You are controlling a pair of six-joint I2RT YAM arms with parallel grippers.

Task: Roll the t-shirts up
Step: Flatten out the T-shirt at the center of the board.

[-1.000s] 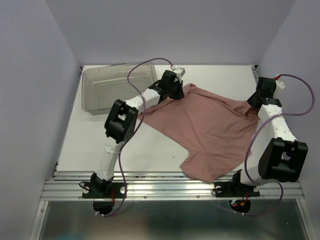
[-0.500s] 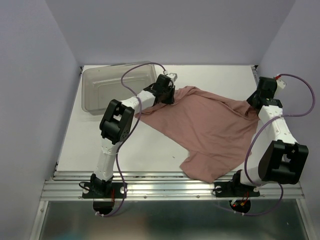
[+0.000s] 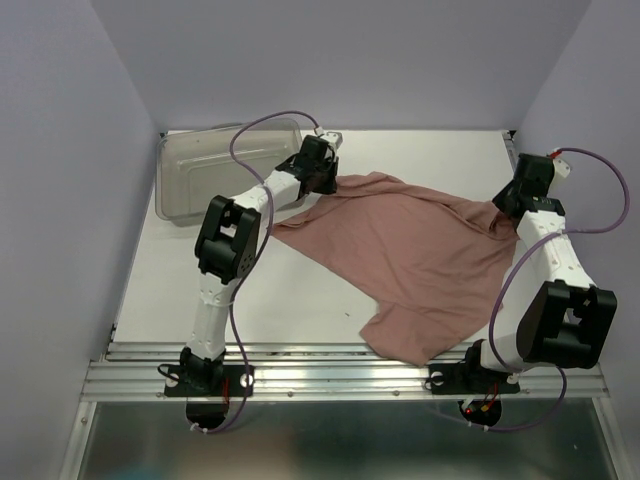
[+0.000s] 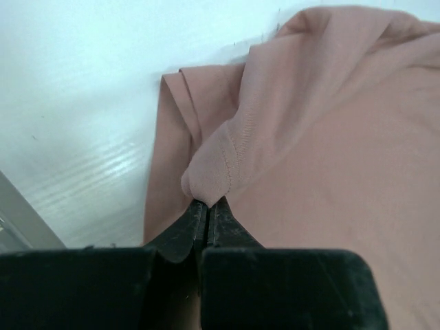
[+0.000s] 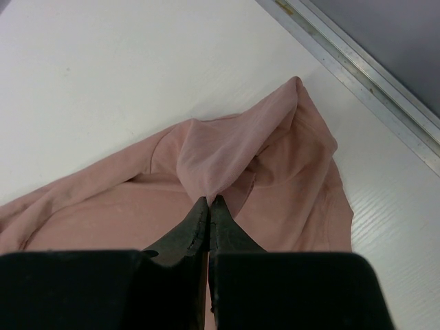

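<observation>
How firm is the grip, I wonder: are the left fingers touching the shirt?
Touching. The left wrist view shows the left fingers shut on a pinched fold of the shirt.

The white-and-black left arm (image 3: 232, 240) is leaning far forward, its black two-finger left gripper (image 4: 207, 203) pinching a fold of dusty-pink cotton t-shirt (image 4: 330, 137) between closed jaws. The matching right arm (image 3: 548, 262) is standing bent at the elbow, its right gripper (image 5: 209, 201) clamping another fold.
</observation>
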